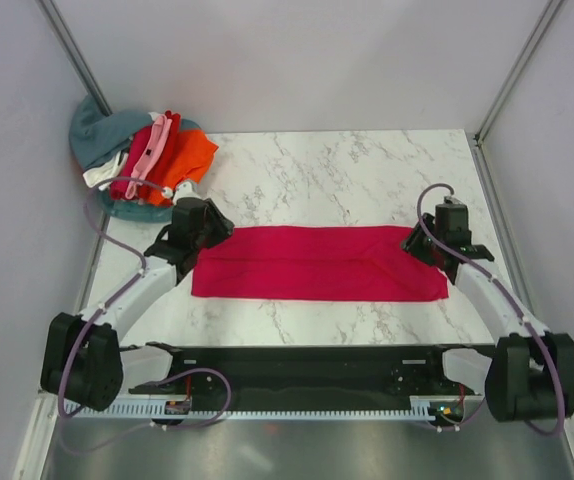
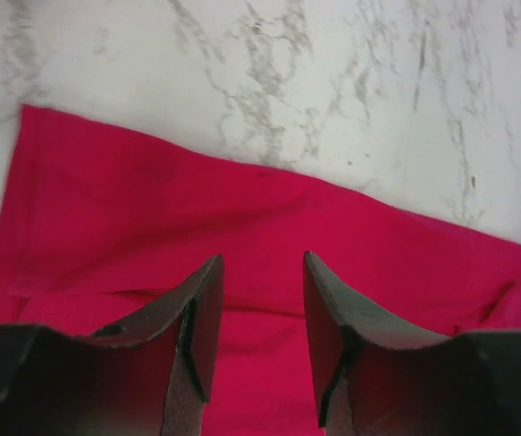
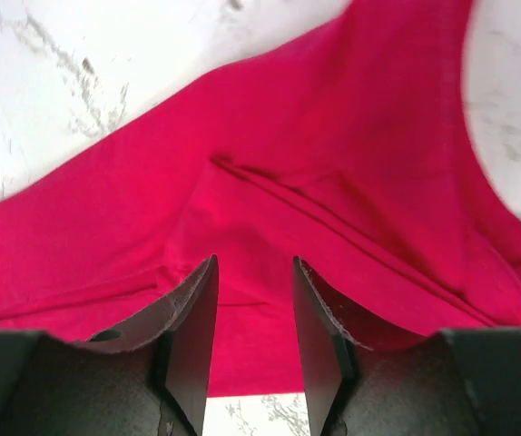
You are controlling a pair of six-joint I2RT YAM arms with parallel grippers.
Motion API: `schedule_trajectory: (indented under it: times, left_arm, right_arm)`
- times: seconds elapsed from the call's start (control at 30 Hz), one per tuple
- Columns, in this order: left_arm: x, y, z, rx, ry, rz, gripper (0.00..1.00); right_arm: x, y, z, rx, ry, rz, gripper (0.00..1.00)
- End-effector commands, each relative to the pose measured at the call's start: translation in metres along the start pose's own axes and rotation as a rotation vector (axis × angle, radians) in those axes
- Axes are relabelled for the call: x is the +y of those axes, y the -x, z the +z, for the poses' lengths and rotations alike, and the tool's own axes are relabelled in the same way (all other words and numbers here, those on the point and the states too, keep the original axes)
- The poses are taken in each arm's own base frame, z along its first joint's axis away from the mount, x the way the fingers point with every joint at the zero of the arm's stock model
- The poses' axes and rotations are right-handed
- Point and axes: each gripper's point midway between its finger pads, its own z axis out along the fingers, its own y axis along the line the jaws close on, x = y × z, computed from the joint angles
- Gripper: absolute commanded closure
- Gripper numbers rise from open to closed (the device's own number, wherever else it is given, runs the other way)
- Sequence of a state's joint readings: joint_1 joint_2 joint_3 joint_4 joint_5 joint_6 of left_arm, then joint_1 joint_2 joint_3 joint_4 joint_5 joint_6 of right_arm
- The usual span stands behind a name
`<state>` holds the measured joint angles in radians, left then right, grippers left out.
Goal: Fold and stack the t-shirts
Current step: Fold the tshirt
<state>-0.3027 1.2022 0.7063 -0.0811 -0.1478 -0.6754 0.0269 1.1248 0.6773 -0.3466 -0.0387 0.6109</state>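
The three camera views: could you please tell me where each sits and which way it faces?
Top external: above and behind the arms, facing down over the marble table; both arms show, bases lowest.
Left wrist: on the left arm, looking down past the left gripper at the left end of the crimson t-shirt.
Right wrist: on the right arm, looking past the right gripper at its right end.
Shared: all three see the crimson t-shirt and marble table.
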Motion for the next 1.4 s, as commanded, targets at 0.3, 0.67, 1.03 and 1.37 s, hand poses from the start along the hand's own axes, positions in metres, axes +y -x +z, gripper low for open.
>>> schedule_trajectory:
  times: [0.3, 0.67, 1.03, 1.37]
  left_arm:
    - [-0.092, -0.052, 0.012, 0.226, -0.22, 0.166, 0.53]
    - [-0.047, -0.074, 0.045, 0.286, -0.022, 0.209, 0.53]
    - [-0.026, -0.089, 0.048, 0.322, 0.038, 0.23, 0.53]
    - [-0.032, -0.08, 0.041, 0.3, 0.014, 0.233, 0.54]
  right_arm:
    - [0.051, 0.016, 0.055, 0.039, 0.075, -0.132, 0.5]
    - [0.039, -0.01, 0.098, 0.135, 0.014, -0.169, 0.45]
    - [0.049, -0.014, 0.072, 0.135, 0.094, -0.184, 0.87]
    - [0.063, -0.045, 0.027, 0.229, 0.246, -0.159, 1.0]
